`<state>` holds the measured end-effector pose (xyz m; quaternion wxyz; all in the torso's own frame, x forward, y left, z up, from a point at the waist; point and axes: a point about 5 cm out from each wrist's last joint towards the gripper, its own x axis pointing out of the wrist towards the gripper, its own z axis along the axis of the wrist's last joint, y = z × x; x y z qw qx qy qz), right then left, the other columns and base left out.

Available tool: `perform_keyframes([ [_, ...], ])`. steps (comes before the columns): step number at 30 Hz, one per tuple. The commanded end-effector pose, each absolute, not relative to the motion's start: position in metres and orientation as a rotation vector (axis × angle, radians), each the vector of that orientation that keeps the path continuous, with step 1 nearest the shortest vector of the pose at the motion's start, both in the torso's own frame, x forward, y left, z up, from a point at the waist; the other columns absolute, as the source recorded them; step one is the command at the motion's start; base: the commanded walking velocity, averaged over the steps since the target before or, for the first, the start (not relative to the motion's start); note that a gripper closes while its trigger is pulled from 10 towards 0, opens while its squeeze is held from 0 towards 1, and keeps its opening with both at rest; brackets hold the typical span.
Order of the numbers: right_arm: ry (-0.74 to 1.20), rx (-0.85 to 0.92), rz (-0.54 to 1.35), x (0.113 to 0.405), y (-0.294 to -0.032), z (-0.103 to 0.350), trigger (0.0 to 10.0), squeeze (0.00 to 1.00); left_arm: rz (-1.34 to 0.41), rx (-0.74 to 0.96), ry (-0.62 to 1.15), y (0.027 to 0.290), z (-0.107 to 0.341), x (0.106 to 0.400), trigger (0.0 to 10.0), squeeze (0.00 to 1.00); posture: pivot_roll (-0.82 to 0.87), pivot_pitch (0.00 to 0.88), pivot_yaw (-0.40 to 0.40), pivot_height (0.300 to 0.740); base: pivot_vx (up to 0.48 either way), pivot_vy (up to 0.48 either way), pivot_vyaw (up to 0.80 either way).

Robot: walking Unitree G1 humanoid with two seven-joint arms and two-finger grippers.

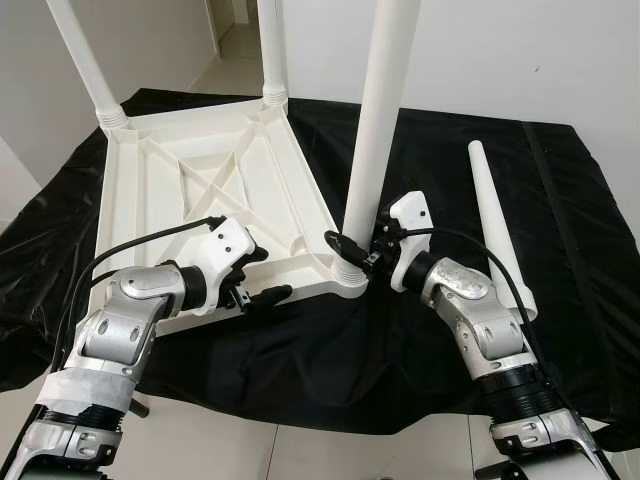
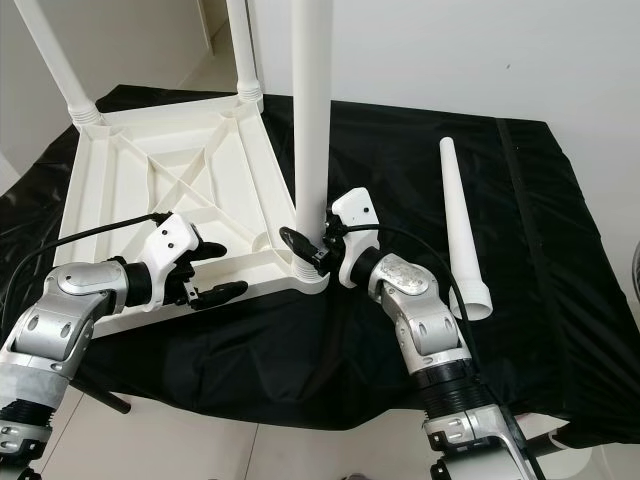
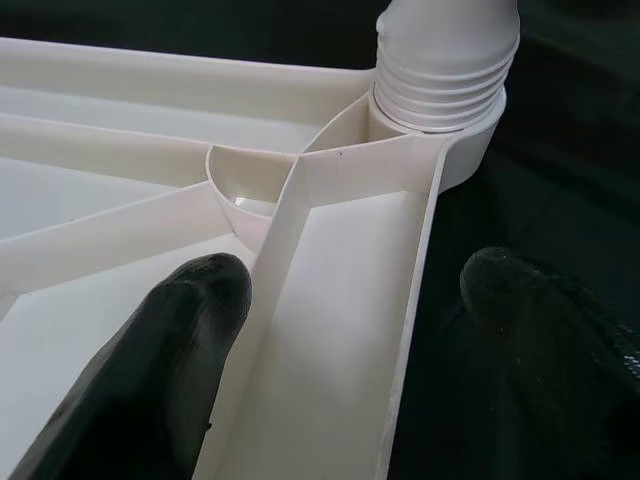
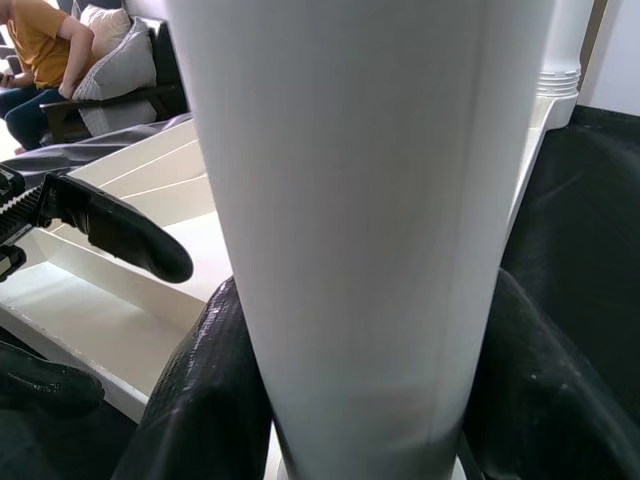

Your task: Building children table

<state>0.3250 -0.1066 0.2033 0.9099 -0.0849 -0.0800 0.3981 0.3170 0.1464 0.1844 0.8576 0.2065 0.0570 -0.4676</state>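
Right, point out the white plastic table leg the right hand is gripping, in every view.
Left eye view: tall white plastic table leg, centre, rising from the near corner.
Right eye view: centre-left, upright.
Left wrist view: its ribbed base at the corner.
Right wrist view: broad column between the right hand fingers.
Shared landmark: upturned white plastic tabletop.

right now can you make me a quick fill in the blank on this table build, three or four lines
1. The white tabletop lies upside down on a ____ cloth.
2. The right gripper is shut on the base of an upright ____.
3. The number of legs standing in the tabletop's corners is ____.
4. The loose leg lies on the robot's ____ side, while the left gripper straddles the tabletop's near edge.

Missing words: black; leg; three; right
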Motion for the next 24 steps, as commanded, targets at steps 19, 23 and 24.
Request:
perform_keyframes([
  [19, 0.113, -0.212, 0.522, 0.317, -0.101, 0.139, 0.0, 0.0, -0.882, 0.439, 0.108, 0.152, 0.184, 0.318, 10.0, 0.0, -0.05, 0.115, 0.067, 0.74, 0.0, 0.0, 0.0],
  [23, 0.125, -0.202, 0.476, 0.315, -0.103, 0.135, 0.0, 0.0, -0.882, 0.44, 0.109, 0.153, 0.184, 0.318, 10.0, 0.0, -0.06, 0.115, 0.067, 0.74, 0.0, 0.0, 0.0],
  [24, 0.137, -0.194, 0.447, 0.313, -0.104, 0.132, 0.0, 0.0, -0.882, 0.44, 0.109, 0.153, 0.184, 0.318, 10.0, 0.0, -0.06, 0.114, 0.067, 0.74, 0.0, 0.0, 0.0],
])
